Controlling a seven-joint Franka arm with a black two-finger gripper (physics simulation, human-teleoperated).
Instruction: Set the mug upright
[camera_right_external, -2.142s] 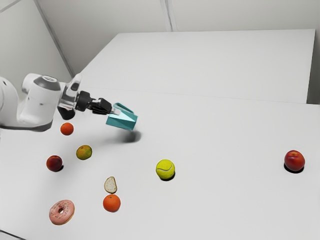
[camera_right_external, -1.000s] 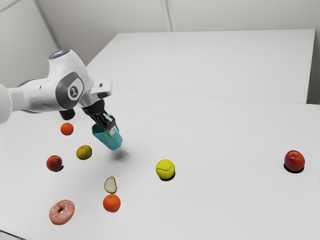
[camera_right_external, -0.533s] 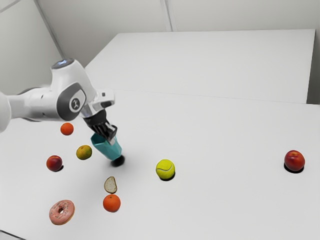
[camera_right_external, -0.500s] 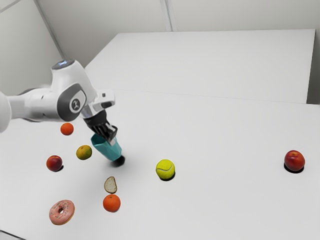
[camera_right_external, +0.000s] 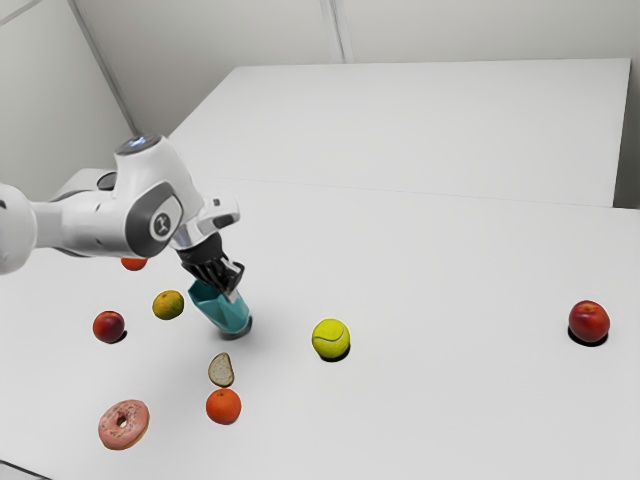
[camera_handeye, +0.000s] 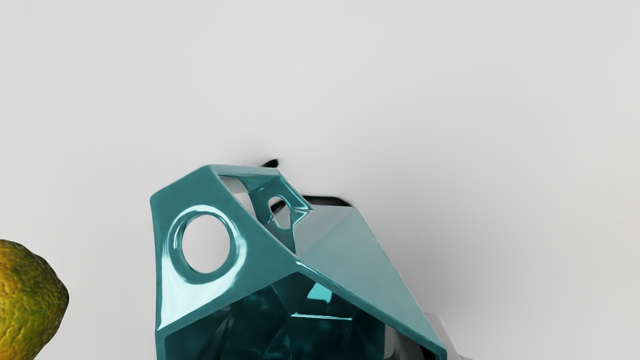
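- So the mug is tilted, not upright: base low over the bench, open end leaning up toward the exterior view's left. Can't tell if the base touches.
- Gripper has its jaws pinching the mug's wall near the rim.
- Wrist view looks down into the mug, and the handle has round holes in it.
- Citrus sits near the mug, to the exterior view's left, with a dark red fruit further left.
- Near side: bread, orange just beside it, and a donut to the left.
- Tennis ball is right of the mug; apple is way off right.
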